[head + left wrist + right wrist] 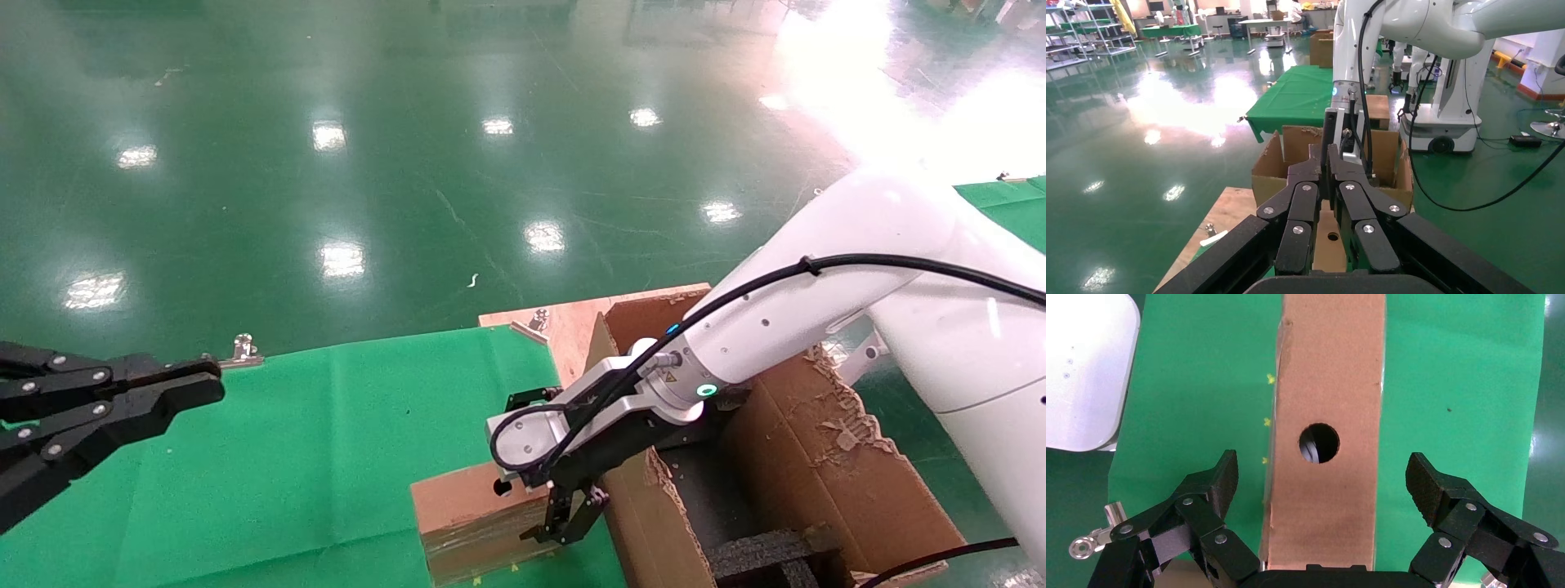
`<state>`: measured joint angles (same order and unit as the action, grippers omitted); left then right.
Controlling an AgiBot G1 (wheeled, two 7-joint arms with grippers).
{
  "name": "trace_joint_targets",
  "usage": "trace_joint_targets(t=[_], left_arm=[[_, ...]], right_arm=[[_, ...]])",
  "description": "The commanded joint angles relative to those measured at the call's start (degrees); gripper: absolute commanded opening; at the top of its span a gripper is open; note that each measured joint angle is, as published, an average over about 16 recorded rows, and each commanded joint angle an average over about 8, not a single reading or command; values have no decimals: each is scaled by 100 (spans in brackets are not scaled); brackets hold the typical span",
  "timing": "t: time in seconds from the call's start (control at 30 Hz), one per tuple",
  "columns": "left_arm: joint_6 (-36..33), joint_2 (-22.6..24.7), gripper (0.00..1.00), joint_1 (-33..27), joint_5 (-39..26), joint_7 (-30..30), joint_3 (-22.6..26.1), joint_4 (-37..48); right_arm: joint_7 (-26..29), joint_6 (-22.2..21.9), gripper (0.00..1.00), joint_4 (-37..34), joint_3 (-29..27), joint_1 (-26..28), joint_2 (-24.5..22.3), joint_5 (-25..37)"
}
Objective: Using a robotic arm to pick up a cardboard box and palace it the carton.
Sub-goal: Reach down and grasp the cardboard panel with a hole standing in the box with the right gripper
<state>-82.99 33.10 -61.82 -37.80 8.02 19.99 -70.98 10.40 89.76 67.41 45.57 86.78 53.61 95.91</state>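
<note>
Glossy green floor all round; green cloth [327, 457] covers bench. Cardboard box [470, 518] lies midway between bench's near and far edges, close to its right end, round hole [1319, 443] in top face, clear tape on near side. Right gripper [564, 523] of robotic arm [817, 294] poised over box's right end, fingers [1208, 490] spread wide, one each side of box, not touching. Carton [817, 457] just beside box at bench's right end, flaps torn, black foam strips [768, 555] inside. Left gripper [192, 388] hangs over bench's left end, well apart, fingers together.
</note>
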Motion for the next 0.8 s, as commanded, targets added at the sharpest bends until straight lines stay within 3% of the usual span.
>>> trace_joint_targets(t=[0.03, 0.8], left_arm=[[1, 0, 100, 0, 0, 0, 0, 1], [1, 0, 100, 0, 1, 0, 0, 0]], right_arm=[[-2, 4, 1, -10, 63, 37, 29, 54], [-3, -6, 0, 10, -9, -13, -10, -19]])
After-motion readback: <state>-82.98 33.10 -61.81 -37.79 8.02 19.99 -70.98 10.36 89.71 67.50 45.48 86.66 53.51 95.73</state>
